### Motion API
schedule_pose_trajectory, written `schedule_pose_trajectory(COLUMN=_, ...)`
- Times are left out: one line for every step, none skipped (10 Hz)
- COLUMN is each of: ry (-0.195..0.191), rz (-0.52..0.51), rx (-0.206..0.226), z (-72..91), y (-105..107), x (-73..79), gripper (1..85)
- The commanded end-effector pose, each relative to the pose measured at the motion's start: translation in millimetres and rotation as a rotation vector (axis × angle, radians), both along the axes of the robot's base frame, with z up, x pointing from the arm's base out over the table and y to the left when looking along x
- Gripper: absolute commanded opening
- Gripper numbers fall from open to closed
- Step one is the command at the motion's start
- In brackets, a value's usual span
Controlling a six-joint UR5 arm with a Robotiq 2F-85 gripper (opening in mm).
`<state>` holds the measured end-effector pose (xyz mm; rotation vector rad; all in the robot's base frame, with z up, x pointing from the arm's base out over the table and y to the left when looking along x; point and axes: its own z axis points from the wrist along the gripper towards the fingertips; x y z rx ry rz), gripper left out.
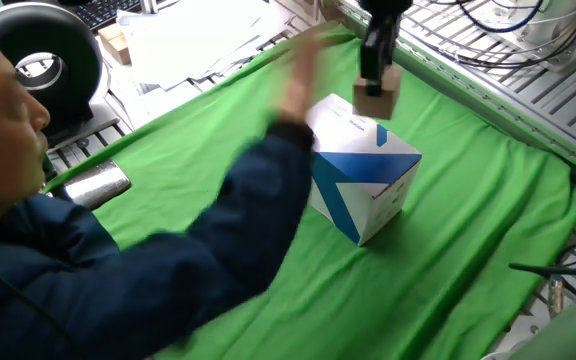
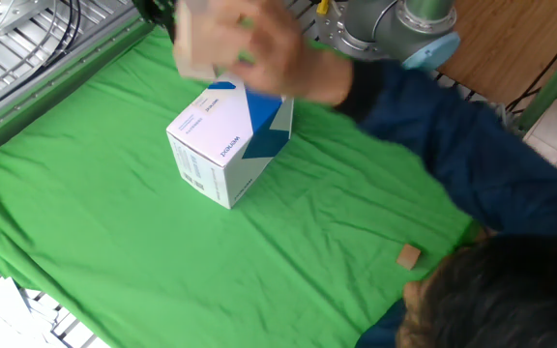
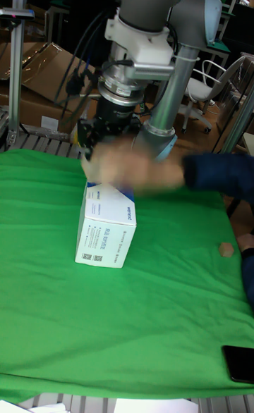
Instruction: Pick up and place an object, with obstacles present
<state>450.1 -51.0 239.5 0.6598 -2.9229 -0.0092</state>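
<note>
The object, a small tan wooden cube [image 1: 376,99], hangs just above the far top edge of the obstacle, a large white-and-blue box [image 1: 363,182]. My gripper [image 1: 374,84] is shut on the cube from above. In the other fixed view the cube [image 2: 197,50] is blurred, right beside a person's moving hand [image 2: 264,53] over the box [image 2: 223,143]. In the tall view that blurred hand [image 3: 130,166] hides the cube and my fingertips above the box [image 3: 106,226].
A person's dark-sleeved arm [image 1: 238,230] reaches across the green cloth [image 1: 468,260] toward the box. A small tan block [image 2: 408,256] lies near the cloth's edge. A dark phone [image 3: 240,364] lies at the cloth's corner. Papers [image 1: 198,35] and a metal rack [image 1: 508,80] border the table.
</note>
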Motion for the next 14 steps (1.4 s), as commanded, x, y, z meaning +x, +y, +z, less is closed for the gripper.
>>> schedule_pose_trajectory(ry=0.001, rz=-0.048, rx=0.027, z=-1.1, y=27.3, x=3.3, gripper=1.3)
schedule_pose_trajectory(ry=0.007, rz=-0.044, rx=0.012, z=1.4, y=19.8, x=1.4, gripper=1.3)
schedule_pose_trajectory(ry=0.014, rz=-0.055, rx=-0.009, z=2.3, y=21.6, x=-0.5, gripper=1.3)
schedule_pose_trajectory(ry=0.011, rz=-0.086, rx=0.04, z=-2.7, y=41.0, x=0.1, gripper=1.3)
schedule_pose_trajectory(ry=0.009, rz=-0.062, rx=0.069, z=-3.9, y=46.9, x=3.1, gripper=1.3)
schedule_pose_trajectory(ry=0.011, rz=-0.024, rx=0.043, z=0.2, y=26.5, x=6.5, gripper=1.3)
schedule_pose_trajectory(ry=0.013, rz=0.01, rx=0.005, z=5.7, y=1.8, x=8.0, gripper=1.3)
schedule_pose_trajectory(ry=0.019, rz=0.026, rx=-0.037, z=10.0, y=-17.2, x=6.9, gripper=1.3)
schedule_pose_trajectory(ry=0.007, rz=0.042, rx=-0.075, z=10.4, y=-27.4, x=10.4, gripper=1.3)
schedule_pose_trajectory(ry=-0.01, rz=0.087, rx=-0.096, z=10.4, y=-34.2, x=15.8, gripper=1.3)
schedule_pose_trajectory(ry=-0.033, rz=0.103, rx=-0.106, z=10.1, y=-37.1, x=22.2, gripper=1.3)
schedule_pose_trajectory(ry=-0.03, rz=0.079, rx=-0.084, z=9.4, y=-30.8, x=20.6, gripper=1.3)
schedule_pose_trajectory(ry=-0.015, rz=0.025, rx=-0.026, z=8.5, y=-14.1, x=15.6, gripper=1.3)
schedule_pose_trajectory(ry=-0.016, rz=0.011, rx=0.038, z=8.2, y=2.9, x=15.6, gripper=1.3)
